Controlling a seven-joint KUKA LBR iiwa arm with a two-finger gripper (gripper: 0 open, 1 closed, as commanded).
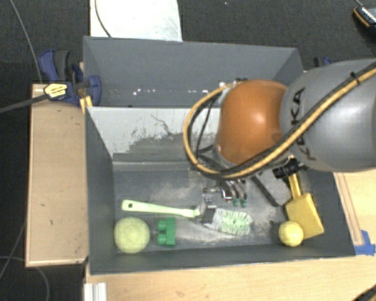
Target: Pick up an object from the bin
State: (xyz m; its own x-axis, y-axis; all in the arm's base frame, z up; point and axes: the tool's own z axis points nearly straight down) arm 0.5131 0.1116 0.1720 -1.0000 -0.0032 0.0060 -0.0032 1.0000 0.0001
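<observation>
Where the arm [344, 137] drops into the bin [100, 193], the gripper [217, 207] hangs low over the floor, near the wall at the view's lower edge and just right of the middle. Whether it is open or closed I cannot tell, since the orange wrist cover [250, 121] hides much of it. Two things meet under it. A pale green stick [160, 209] has its long axis running left to right, and its right end touches or nearly touches the gripper. A clear, green-flecked bristle pad [232, 221] lies just to the lower right. They may be one brush; I cannot tell. The stick seems the likely pick, and a grasp would have to close across its axis. A green ball [131, 235] and green block [167, 231] lie to the left, a yellow ball [291, 233] and yellow block [306, 215] to the right.
</observation>
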